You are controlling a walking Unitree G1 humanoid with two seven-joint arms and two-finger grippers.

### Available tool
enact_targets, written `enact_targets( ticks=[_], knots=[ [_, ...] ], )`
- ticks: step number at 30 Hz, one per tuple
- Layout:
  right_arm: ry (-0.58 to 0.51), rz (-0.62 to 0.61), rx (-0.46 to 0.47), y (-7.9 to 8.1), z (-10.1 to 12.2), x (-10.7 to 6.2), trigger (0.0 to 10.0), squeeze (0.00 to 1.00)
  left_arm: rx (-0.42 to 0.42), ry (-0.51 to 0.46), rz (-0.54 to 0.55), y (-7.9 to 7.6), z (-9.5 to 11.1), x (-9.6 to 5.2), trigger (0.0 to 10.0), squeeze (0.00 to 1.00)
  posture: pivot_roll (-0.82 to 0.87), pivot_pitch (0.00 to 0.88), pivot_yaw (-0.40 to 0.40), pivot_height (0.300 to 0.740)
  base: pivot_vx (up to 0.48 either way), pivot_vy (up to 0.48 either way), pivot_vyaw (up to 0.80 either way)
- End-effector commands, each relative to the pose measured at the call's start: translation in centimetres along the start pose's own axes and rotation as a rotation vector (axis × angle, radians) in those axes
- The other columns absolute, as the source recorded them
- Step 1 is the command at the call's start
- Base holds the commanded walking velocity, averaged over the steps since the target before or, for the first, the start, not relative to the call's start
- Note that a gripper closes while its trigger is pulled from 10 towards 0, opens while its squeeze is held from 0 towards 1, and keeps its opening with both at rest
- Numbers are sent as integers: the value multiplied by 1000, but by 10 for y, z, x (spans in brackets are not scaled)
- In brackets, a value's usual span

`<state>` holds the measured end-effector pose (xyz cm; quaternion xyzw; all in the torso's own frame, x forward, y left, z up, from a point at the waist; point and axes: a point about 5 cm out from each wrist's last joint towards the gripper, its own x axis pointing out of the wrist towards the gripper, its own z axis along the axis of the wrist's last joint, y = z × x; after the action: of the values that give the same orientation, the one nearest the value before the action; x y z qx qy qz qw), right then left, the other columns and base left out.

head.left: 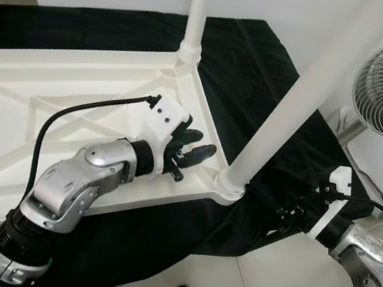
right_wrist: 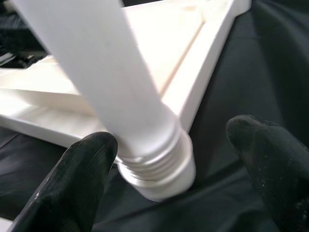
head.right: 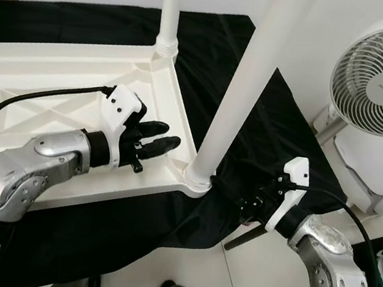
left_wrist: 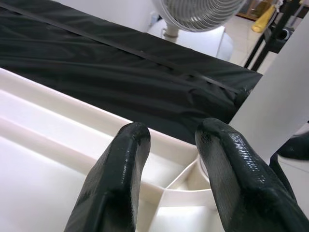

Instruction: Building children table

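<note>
Right wrist view: right gripper (right_wrist: pixel 171 181) open, jaws straddling upright near leg (right_wrist: pixel 125 101) at its threaded base.
Left gripper (head.left: pixel 194 151): jaws parted, empty, over upturned tabletop (head.left: pixel 32 98) beside it.

Two silver jointed arms with black collars; each gripper, left (head.left: pixel 194 151) and right (head.right: pixel 253 203), has glossy black fingers, a white wrist housing, and a black cable.

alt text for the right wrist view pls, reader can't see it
The right pincer, fingers open, sits at the threaded base of a white table leg screwed into the corner of the upside-down white tabletop. One black finger is by the leg's collar, the other off to the side. Black cloth lies underneath.
</note>
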<state>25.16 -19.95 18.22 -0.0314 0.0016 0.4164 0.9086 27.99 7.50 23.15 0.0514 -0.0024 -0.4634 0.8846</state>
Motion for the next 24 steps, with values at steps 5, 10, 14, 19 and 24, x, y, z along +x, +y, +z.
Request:
enact_targets(
  ticks=[5,10,14,19,24],
  knots=[
    [38,45,-20,-4,1,-4,10000,0,18,20,-51,5,0,0,10000,0,30,183,1,740,0,0,0],
    [-26,24,-61,-4,5,8,10000,0,2,31,-63,5,-2,-4,10000,0,35,187,15,740,0,0,0],
    [-49,31,-63,-3,7,15,10000,0,1,30,-53,6,-3,-5,10000,0,35,187,15,740,0,0,0],
    [-71,68,-62,0,8,27,10000,0,-18,29,3,8,-7,-8,10000,0,55,189,1,740,0,0,0],
    [-79,84,-83,-2,7,39,10000,0,-21,18,39,8,-8,-11,10000,0,68,187,-21,740,0,0,0]
  ],
)
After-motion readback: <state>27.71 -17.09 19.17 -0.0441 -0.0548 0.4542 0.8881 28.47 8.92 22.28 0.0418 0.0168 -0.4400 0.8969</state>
